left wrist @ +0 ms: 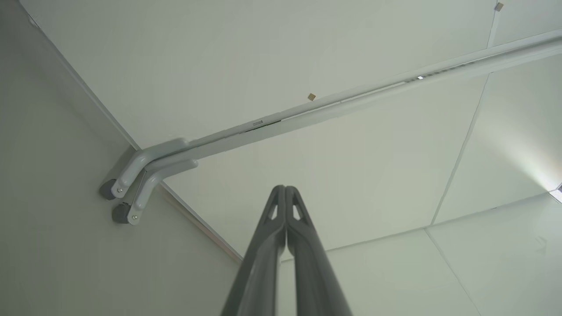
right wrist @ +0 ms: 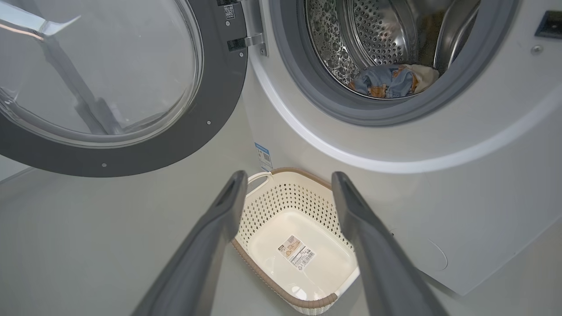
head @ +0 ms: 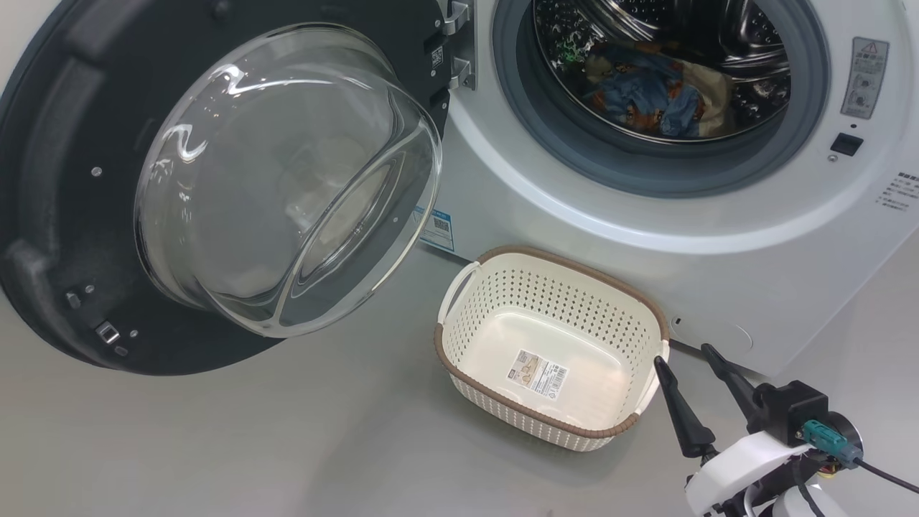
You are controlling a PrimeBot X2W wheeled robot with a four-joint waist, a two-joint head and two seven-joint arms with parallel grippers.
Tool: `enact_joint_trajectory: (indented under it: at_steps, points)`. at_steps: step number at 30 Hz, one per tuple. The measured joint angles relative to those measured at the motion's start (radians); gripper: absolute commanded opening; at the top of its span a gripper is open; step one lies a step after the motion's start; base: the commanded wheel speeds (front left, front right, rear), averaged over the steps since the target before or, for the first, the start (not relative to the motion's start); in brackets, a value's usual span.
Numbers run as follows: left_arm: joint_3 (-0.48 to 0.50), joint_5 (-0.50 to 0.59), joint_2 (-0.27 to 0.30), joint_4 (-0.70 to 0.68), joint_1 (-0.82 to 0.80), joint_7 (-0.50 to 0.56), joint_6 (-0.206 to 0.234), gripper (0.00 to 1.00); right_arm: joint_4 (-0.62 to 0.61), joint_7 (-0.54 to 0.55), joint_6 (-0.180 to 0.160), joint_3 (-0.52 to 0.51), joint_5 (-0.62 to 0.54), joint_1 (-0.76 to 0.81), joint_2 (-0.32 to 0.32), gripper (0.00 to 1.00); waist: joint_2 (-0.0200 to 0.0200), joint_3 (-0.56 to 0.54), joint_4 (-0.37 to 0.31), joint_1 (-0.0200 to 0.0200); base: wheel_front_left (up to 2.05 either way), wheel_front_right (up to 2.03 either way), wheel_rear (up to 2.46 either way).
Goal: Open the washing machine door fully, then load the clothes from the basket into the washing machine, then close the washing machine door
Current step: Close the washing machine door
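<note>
Low in the perforated steel drum [head: 718, 43]: the clothes [head: 657, 93], a bunched blue heap with orange-brown print and a cream part, lying well behind the grey gasket [head: 574, 151]. Around them, the washing machine [head: 718, 244], white, its mouth facing the camera. To the left, standing wide open on its metal hinge [head: 457, 43]: the washing machine door [head: 50, 179], with the clear glass bowl [head: 287, 179] bulging out above the grey floor [head: 287, 445]. On that floor, just in front of the washer and below its mouth: the basket [head: 549, 294], its bottom bare around the label sticker [head: 537, 375], apart from the door's bowl. Behind its left handle, low on the white front: a blue label sticker [head: 436, 230]. Just beside the basket's right handle: the right gripper [head: 683, 355], fingers spread wide apart, gripping nothing, aimed toward the washer. In the right wrist view, the basket framed between those two fingers. In the left wrist view: the left gripper [left wrist: 285, 189], fingers pressed together with nothing between them, pointing at pale panels and a grey-white rail [left wrist: 351, 105] with two bent brackets
</note>
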Motion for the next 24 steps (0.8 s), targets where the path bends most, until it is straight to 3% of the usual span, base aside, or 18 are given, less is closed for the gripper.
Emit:
enact_joint_trajectory:
  at_steps: [8,17,24]
  points:
    - [-0.019,-0.043,0.061,0.118,-0.127,0.088,0.003,0.0,0.001,0.0,0.0,-0.01,0.0,0.0,-0.029,1.0,0.0,0.035,-0.003,0.0,0.0,0.0,0.0]
    - [-0.047,-0.157,0.061,0.201,-0.251,0.197,-0.008,0.0,0.001,0.0,0.0,-0.022,0.0,0.0,-0.048,1.0,0.0,0.06,-0.006,0.0,0.0,0.0,0.0]
    - [-0.067,-0.179,0.08,0.256,-0.266,0.283,-0.026,0.0,0.001,0.0,0.0,-0.022,0.0,0.0,-0.053,1.0,0.0,0.062,-0.006,0.0,0.0,0.0,0.0]
